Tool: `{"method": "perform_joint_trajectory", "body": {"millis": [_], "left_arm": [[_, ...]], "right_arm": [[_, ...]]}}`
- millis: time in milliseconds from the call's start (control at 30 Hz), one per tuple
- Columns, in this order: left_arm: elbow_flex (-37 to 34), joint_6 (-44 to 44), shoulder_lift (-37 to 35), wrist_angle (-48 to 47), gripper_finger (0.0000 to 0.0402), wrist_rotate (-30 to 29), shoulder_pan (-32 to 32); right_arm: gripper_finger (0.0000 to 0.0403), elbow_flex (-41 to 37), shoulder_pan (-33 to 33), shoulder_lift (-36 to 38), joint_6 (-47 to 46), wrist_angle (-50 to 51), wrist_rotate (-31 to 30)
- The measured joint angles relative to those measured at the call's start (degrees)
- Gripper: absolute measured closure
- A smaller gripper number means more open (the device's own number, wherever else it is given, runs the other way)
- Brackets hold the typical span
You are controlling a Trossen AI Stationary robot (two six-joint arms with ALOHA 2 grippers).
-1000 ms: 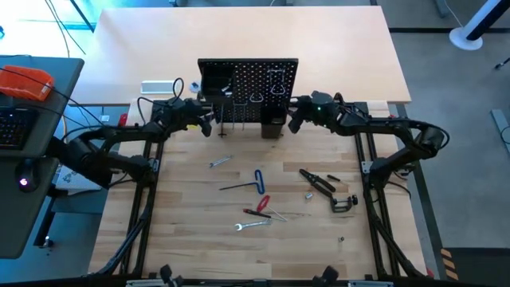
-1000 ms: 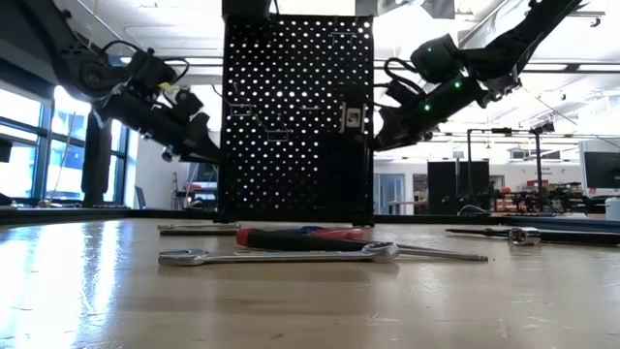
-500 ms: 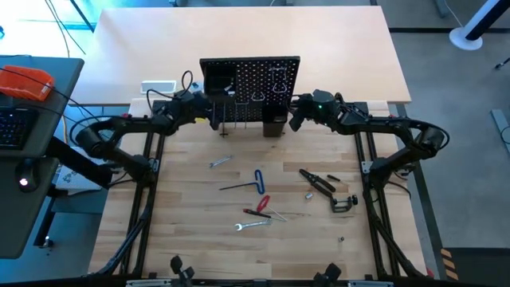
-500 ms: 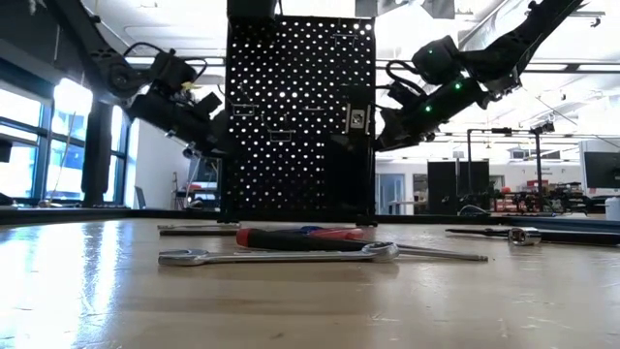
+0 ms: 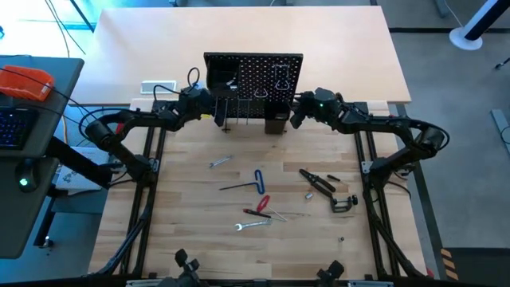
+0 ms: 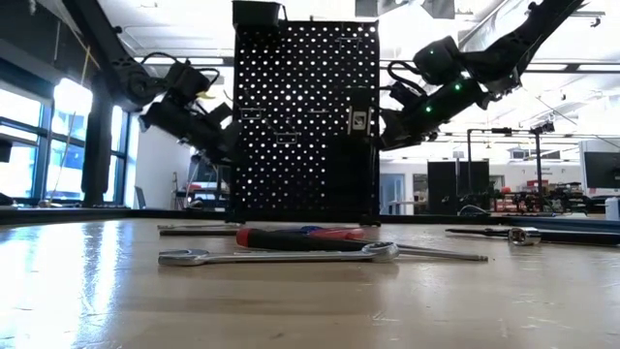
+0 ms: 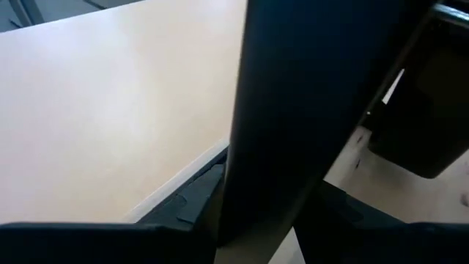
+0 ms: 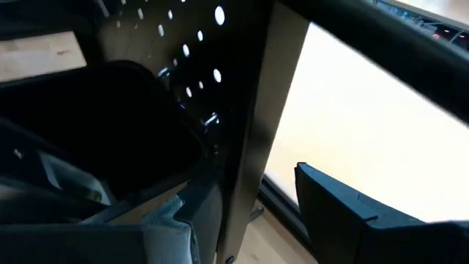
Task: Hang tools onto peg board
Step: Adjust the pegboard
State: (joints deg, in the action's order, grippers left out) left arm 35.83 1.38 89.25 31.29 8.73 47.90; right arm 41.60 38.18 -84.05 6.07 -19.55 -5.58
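I am looking down on the table from the high view and working across from the left. My left gripper (image 5: 209, 112) is sitting at the left edge of the peg board (image 5: 253, 84), up at the far end of the wooden table (image 5: 183, 207). In the left wrist view the board's dark edge (image 7: 308, 110) is standing between the two fingers, so that claw is partly closed and clamping the panel's left side. In the low view the same gripper (image 6: 225, 145) is pressing against the board's left border (image 6: 305, 116), which is standing upright.

Moving toward the middle, the tools are lying loose on the wood, well in front of the board. I am seeing a small silver wrench (image 5: 221, 161) nearest the board, then the blue-handled T hex key (image 5: 256, 181), the red-handled screwdriver (image 5: 260, 204) and another silver wrench (image 5: 251, 226) closest to the near edge. In the low view that wrench (image 6: 281, 255) is lying flat in front of the screwdriver (image 6: 300, 236).

Further right, the black pliers (image 5: 317, 181) and the black C-clamp (image 5: 343, 202) are resting against each other.

My right gripper (image 5: 296, 115) is sitting at the board's right edge. The right wrist view is showing the panel's edge (image 8: 253, 125) between its fingers, so this claw too is partly closed, gripping the board's right side.
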Motion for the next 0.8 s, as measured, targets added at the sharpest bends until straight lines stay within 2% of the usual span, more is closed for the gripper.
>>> {"method": "perform_joint_trajectory", "body": {"millis": [800], "left_arm": [[1.58,1.76,-2.17,-4.47,0.0261,-0.3,-1.16]], "right_arm": [[0.0237,0.02,1.1,1.7,-1.09,2.24,1.07]]}}
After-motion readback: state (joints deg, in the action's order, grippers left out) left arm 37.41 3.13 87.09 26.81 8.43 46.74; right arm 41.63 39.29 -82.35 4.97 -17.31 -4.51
